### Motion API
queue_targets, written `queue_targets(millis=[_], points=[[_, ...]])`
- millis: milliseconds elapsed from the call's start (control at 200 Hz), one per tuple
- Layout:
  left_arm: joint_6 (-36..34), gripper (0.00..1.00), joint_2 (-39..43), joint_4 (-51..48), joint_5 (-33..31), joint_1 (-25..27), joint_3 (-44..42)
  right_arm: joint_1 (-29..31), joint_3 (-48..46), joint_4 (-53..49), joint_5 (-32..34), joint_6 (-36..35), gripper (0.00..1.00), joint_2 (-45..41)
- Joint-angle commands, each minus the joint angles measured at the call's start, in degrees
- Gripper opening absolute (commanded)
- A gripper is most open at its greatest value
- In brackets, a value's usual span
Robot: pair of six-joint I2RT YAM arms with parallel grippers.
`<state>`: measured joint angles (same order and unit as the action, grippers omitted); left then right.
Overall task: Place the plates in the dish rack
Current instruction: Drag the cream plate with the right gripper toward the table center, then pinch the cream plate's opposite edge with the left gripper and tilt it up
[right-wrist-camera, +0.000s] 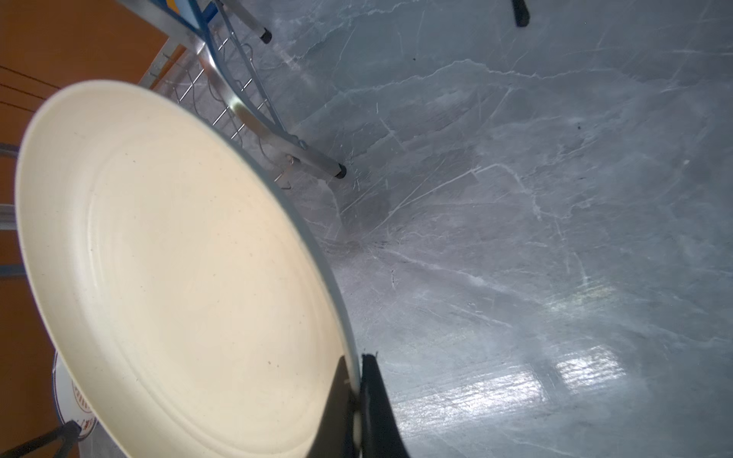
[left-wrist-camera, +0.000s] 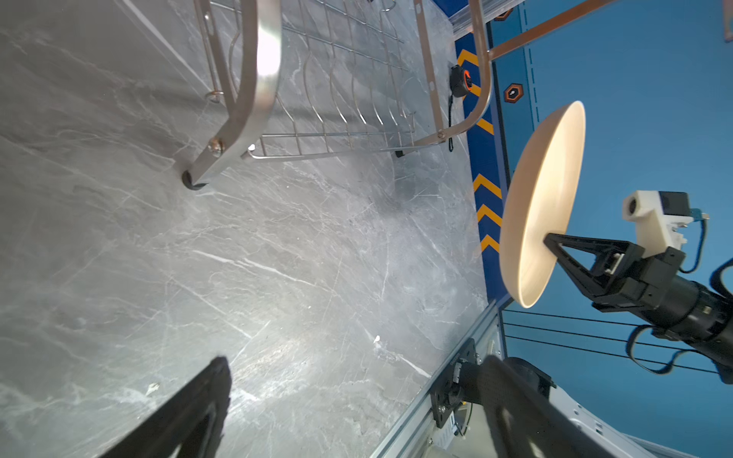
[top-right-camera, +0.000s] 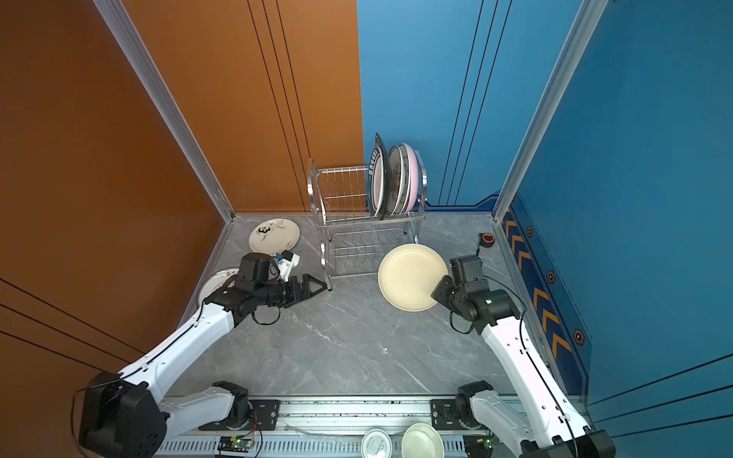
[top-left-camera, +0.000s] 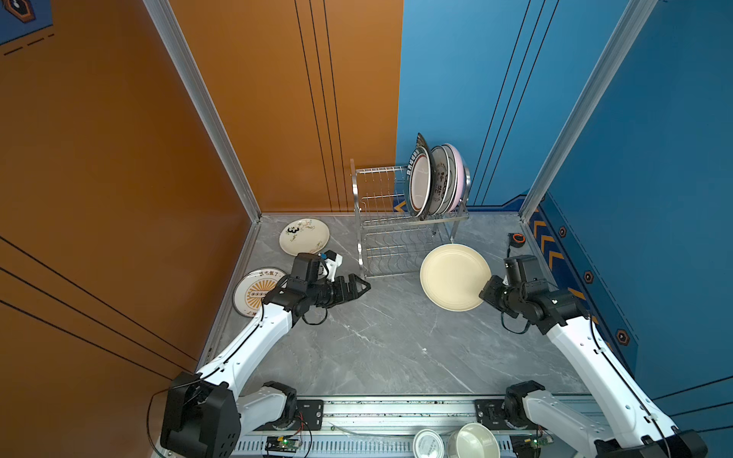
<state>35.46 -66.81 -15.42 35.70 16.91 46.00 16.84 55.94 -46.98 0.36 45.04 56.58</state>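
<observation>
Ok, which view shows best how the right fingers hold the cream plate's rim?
The right wrist view: close up, the right gripper pinches the rim of the cream plate, one finger on each face. The left wrist view shows that pinch side-on, farther off. In both top views the plate is whole but the fingers show only small and dark.

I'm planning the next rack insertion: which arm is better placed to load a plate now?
Right, most likely. The right gripper is shut on the plain cream plate, holding it off the table near the dish rack. The left gripper is open and empty.
</observation>
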Motion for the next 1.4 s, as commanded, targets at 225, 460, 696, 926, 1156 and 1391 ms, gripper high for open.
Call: queue_targets(millis=[225,460,696,926,1156,1391], points=[[3.7,0.98,1.1,10.0,7.8,1.9,-2.9,15.1,3.3,3.6,5.3,0.1,0.00,4.4],[3.7,0.99,1.1,10.5,7.4,3.1,-3.2,22.6,8.3,6.9,4.6,-1.9,0.00,10.4],[3.8,0.92,2.0,10.5,6.5,3.3,-3.4,27.8,12.6,7.5,3.0,-3.7,0.00,15.8],[4.8,0.66,3.2,11.6,6.4,3.3,-3.8,28.0,13.7,8.5,1.0,-4.9,0.00,17.8],[6.1,0.35,3.7,12.8,6.7,3.3,-4.8,27.8,13.9,9.2,-0.8,-6.1,0.00,18.1],[6.8,0.06,3.9,13.3,6.6,3.4,-4.8,25.7,12.3,10.8,-5.1,-8.3,0.20,16.3]])
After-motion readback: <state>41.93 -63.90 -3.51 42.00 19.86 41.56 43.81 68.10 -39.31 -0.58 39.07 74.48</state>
